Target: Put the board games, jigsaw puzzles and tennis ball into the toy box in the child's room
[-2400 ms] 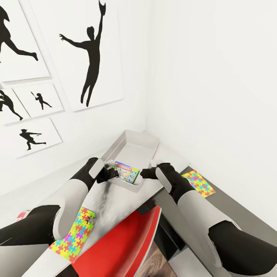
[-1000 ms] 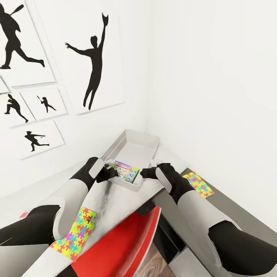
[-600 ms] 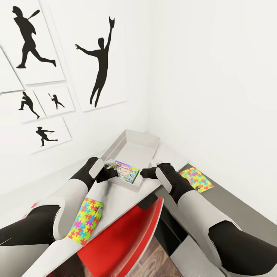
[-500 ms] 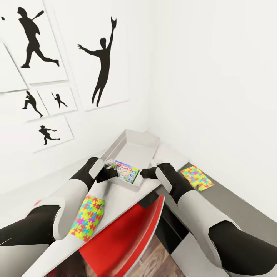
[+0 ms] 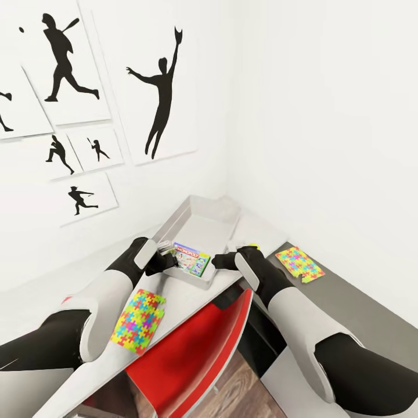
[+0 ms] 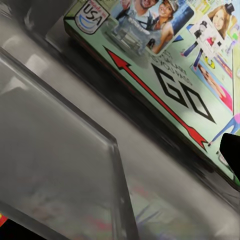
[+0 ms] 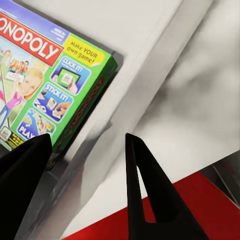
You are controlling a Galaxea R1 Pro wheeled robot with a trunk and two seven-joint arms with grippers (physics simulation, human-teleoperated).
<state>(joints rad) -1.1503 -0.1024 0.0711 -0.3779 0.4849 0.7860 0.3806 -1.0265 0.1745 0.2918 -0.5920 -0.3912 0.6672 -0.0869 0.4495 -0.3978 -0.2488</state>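
The light grey toy box (image 5: 204,222) lies on the pale table (image 5: 180,310) in the wall corner. One board game (image 5: 192,258), a green-edged Monopoly box (image 7: 45,80), lies flat inside its near end. My left gripper (image 5: 168,256) holds the box's near left wall and my right gripper (image 5: 218,261) the near right wall. In the right wrist view the fingers (image 7: 145,185) straddle the box wall (image 7: 150,75). One jigsaw puzzle (image 5: 139,313) lies by my left forearm, another (image 5: 299,262) on the dark cabinet. A yellow-green sliver (image 5: 251,245), perhaps the tennis ball, peeks from behind my right wrist.
A red chair (image 5: 197,354) stands tucked against the table's front edge, between my arms. White walls with black baseball posters (image 5: 162,87) close in the left and far sides. The lower dark grey cabinet top (image 5: 354,307) runs along the right wall. Wood floor (image 5: 232,383) shows below.
The whole view has swung: posters, puzzles and chair have slid right and up in the picture. The toy box and both grippers keep their place. The yellow-green sliver has come into sight.
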